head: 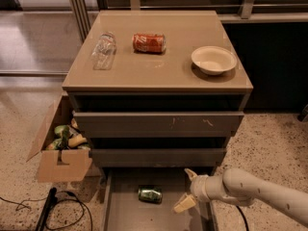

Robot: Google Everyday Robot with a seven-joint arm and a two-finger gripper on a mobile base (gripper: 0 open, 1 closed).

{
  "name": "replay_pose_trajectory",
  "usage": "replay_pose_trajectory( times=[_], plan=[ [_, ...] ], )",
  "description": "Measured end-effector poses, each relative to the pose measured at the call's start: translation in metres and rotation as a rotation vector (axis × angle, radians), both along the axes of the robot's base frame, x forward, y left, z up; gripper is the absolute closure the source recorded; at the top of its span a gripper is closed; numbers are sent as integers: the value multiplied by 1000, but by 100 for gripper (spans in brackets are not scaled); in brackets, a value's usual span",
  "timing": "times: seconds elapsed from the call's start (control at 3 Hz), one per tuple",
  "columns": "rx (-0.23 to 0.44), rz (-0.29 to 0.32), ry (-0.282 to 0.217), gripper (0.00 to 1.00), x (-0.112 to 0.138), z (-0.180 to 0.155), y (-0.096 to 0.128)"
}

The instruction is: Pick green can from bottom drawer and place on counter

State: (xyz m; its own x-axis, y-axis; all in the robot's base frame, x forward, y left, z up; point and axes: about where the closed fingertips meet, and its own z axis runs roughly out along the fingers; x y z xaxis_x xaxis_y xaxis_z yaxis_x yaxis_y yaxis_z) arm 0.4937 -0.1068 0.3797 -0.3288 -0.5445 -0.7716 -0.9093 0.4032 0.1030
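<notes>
The green can [150, 194] lies on its side on the grey floor of the open bottom drawer [122, 215], toward its back. My gripper [186, 190] comes in from the lower right on a pale arm and hangs over the drawer just right of the can, apart from it. Its two cream fingers are spread open and hold nothing. The tan counter [159, 73] tops the cabinet above.
On the counter lie a clear plastic bottle [104, 50], a red-orange can [149, 43] and a cream bowl [213, 59]. The two upper drawers [158, 124] stand slightly open. A cardboard box of items [61, 148] sits left of the cabinet, with cables [57, 208] on the floor.
</notes>
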Motion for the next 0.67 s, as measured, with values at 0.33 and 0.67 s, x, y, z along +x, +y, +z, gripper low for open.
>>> replay_pose_trajectory(
  times=[0.33, 0.67],
  plan=[
    [0, 0, 0, 0, 0, 0, 0],
    [4, -2, -1, 0, 10, -19, 11]
  ],
)
